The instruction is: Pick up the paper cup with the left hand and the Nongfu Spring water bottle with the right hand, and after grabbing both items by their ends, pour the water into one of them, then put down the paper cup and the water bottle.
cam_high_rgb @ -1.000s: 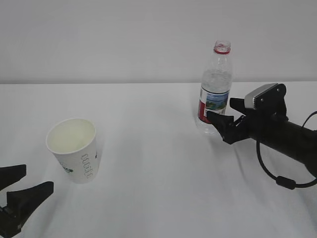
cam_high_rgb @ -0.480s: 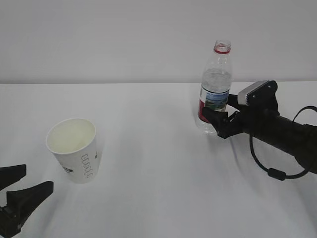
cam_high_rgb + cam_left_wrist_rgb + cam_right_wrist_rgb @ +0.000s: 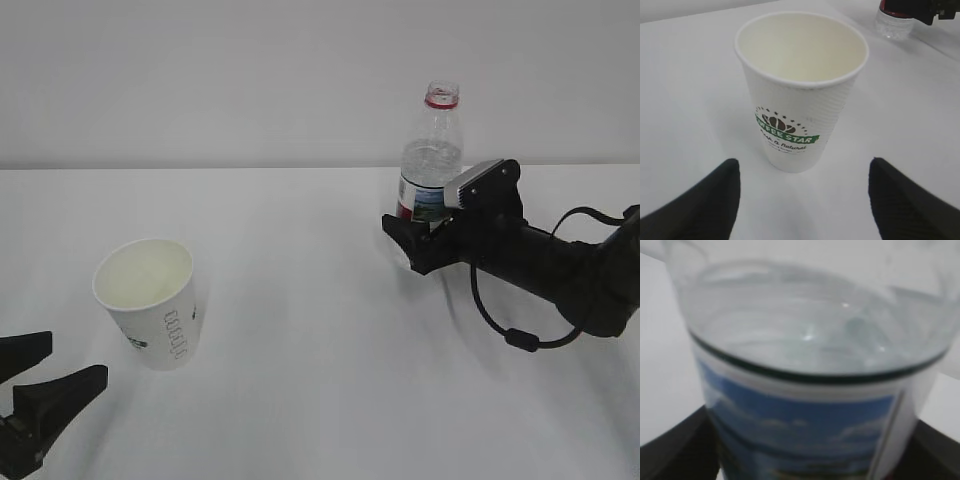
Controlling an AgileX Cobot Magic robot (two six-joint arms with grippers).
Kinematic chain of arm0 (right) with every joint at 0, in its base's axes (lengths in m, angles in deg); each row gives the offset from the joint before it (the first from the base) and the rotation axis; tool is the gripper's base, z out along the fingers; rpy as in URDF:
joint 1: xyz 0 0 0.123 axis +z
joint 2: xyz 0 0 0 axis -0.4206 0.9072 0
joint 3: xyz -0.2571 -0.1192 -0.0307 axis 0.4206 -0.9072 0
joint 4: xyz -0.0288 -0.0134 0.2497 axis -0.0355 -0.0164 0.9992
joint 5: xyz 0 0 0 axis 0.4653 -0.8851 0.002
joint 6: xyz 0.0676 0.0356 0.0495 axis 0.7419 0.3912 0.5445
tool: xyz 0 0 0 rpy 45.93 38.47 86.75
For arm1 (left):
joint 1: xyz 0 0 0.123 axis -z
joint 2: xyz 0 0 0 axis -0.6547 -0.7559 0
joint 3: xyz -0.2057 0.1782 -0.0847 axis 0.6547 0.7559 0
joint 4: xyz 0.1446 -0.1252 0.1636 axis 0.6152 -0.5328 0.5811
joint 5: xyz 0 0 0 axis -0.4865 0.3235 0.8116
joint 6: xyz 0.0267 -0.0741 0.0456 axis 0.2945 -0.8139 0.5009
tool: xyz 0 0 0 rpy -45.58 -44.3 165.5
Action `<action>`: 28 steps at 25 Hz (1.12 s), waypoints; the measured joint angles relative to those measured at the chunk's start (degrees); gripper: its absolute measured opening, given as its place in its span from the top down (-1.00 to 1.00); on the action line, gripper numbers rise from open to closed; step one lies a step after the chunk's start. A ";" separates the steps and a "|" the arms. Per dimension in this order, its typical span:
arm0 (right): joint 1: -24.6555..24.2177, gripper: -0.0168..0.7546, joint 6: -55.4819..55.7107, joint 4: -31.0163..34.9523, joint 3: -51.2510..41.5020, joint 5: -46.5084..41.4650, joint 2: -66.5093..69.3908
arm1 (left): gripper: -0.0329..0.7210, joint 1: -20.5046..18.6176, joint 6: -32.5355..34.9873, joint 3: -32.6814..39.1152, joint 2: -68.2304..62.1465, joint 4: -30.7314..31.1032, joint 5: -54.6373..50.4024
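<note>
Right hand (image 3: 412, 243): my fingers apart, straddling the bottle (image 3: 431, 165) at its label, upright on table (image 3: 300, 300).
Left hand (image 3: 802, 192): my fingers apart, cup (image 3: 797, 90) just ahead, untouched.

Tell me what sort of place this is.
Probably a lab test bench, not a kitchen: a bare white table against a plain wall, holding only a paper cup and water bottle, with two robot arms.

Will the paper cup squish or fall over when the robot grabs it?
Probably a bit of both. The cup looks empty inside, so it is likely very light and could slide or tip if bumped on one side. Its thin paper wall would likely dent under a hard squeeze, though the rolled rim should stiffen the top. The left end effector is open, not touching it.
</note>
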 joint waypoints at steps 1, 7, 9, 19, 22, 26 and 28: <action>0.09 -0.70 0.00 0.08 0.00 -0.13 0.09 | -0.62 0.00 0.00 0.00 0.00 0.00 0.00; 0.09 -0.42 0.59 0.49 0.09 -0.25 0.09 | -0.62 0.00 0.00 0.00 0.00 0.00 0.00; 0.09 -0.35 0.69 0.49 0.09 -0.25 0.09 | -0.62 0.00 0.00 0.00 0.00 0.00 0.00; 0.09 -0.30 2.05 -0.96 -0.44 0.14 -0.34 | -0.62 0.00 0.00 0.00 0.00 -0.07 0.00; 0.09 -0.30 2.19 -1.65 -1.66 -1.59 -1.99 | -0.62 0.00 0.00 0.00 0.00 -0.07 0.00; 0.09 -0.30 2.32 -1.99 -2.70 -5.45 -5.60 | -0.62 0.00 0.00 0.00 0.00 -0.07 0.00; 0.09 -0.30 2.36 -2.21 -2.70 -6.88 -7.76 | -0.62 0.00 0.00 0.00 0.00 -0.07 0.00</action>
